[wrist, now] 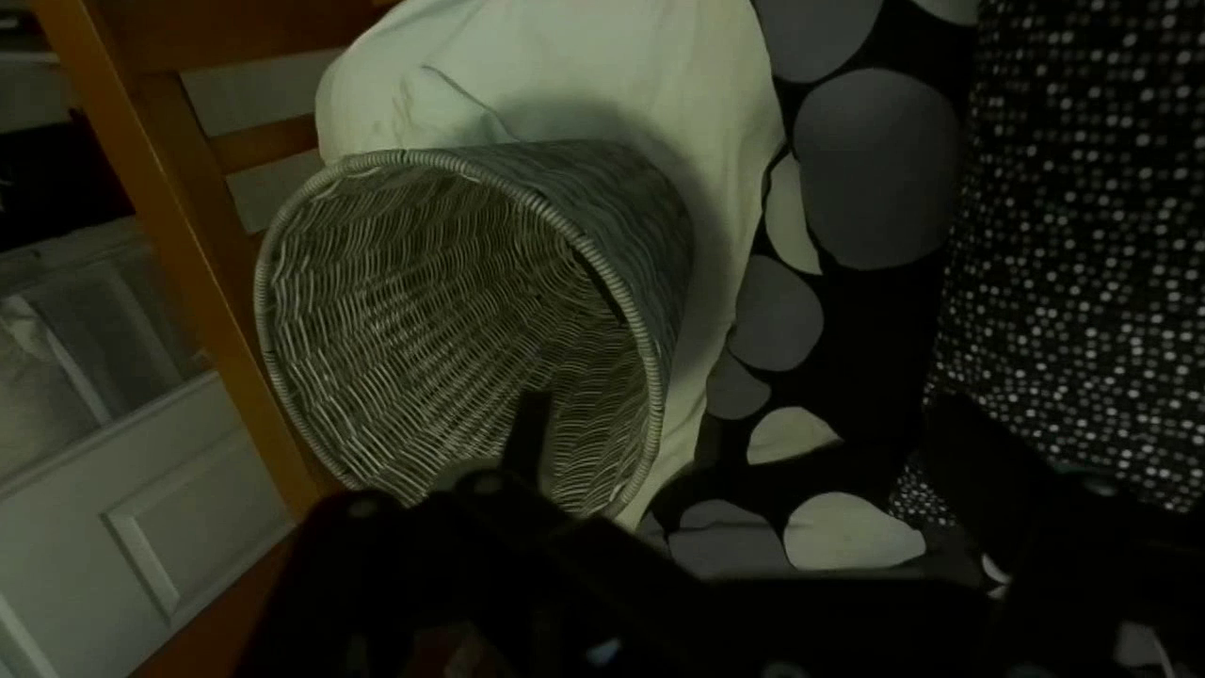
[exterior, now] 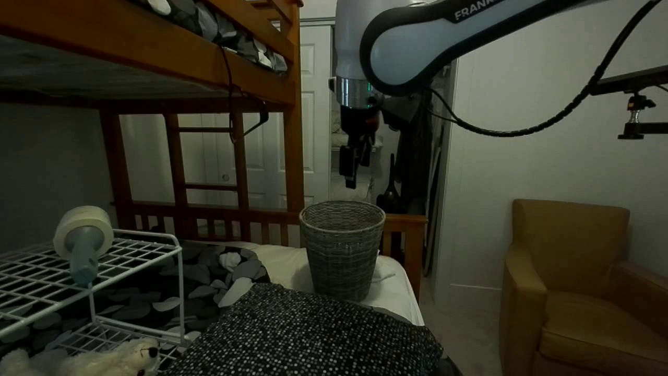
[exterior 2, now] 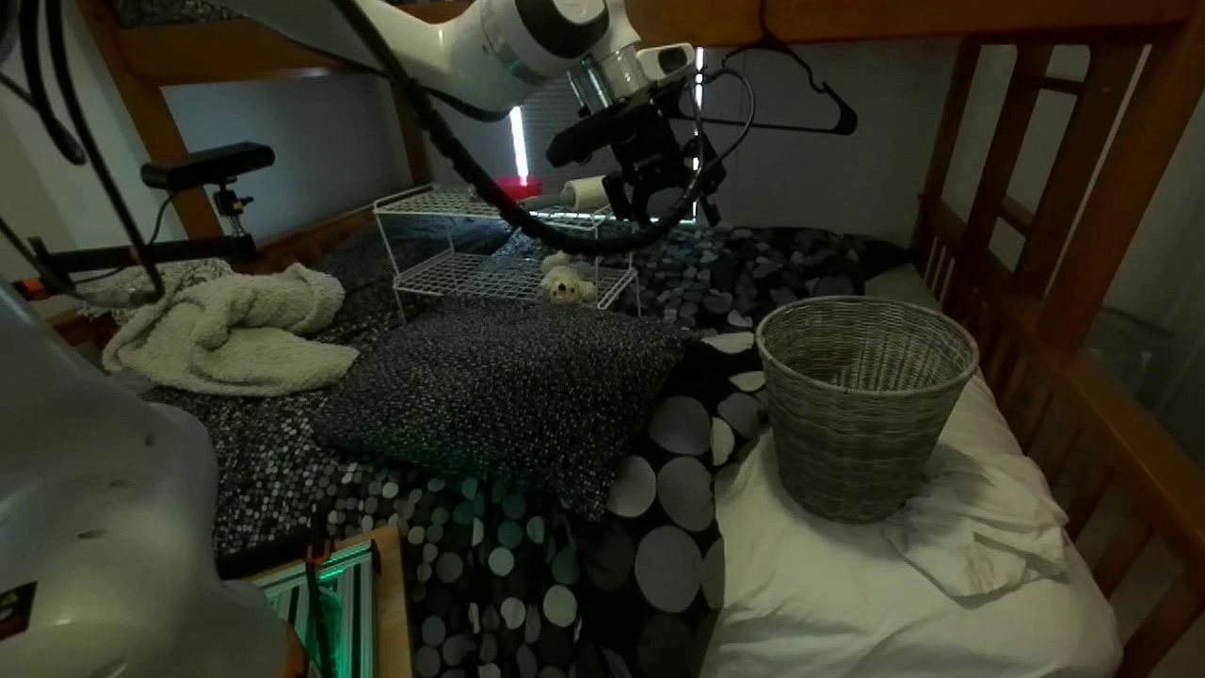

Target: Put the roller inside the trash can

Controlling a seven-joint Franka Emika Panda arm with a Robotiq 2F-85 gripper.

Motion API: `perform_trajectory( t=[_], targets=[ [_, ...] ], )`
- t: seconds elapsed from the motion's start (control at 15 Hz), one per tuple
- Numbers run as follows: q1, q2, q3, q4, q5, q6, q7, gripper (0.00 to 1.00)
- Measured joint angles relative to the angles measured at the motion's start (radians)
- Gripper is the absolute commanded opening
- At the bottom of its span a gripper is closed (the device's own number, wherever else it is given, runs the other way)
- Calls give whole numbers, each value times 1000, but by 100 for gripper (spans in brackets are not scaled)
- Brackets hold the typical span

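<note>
The roller (exterior: 102, 213) is a pale whitish-green roll with a bluish handle. It lies on the top shelf of the white wire rack and also shows there in an exterior view (exterior 2: 589, 193). The trash can (exterior: 342, 261) is a round grey woven basket standing upright on the white sheet in both exterior views (exterior 2: 847, 452). In the wrist view, its mouth and wall (wrist: 612, 193) fill the left middle. My gripper (exterior: 349, 175) hangs in the air, pointing down, away from the roller. Its fingers (wrist: 746, 405) are spread with nothing between them; it also shows in an exterior view (exterior 2: 676, 213).
The white wire rack (exterior: 175, 241) has two tiers, with a plush toy (exterior: 120, 357) low down. A dark dotted pillow (exterior 2: 508, 386) lies before it. A black hanger (exterior 2: 833, 118) hangs from the upper bunk. A wooden bed rail (exterior 2: 1120, 443) runs beside the trash can.
</note>
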Motion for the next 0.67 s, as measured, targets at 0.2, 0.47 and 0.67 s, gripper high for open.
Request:
perform_trajectory(
  t=[0.2,0.47,0.67],
  targets=[
    [-2,13,-5,12,-4,0,0,100],
    [10,17,-7,15,-25,41,-8,100],
    [41,37,17,23,-82,57,56,100]
  ],
)
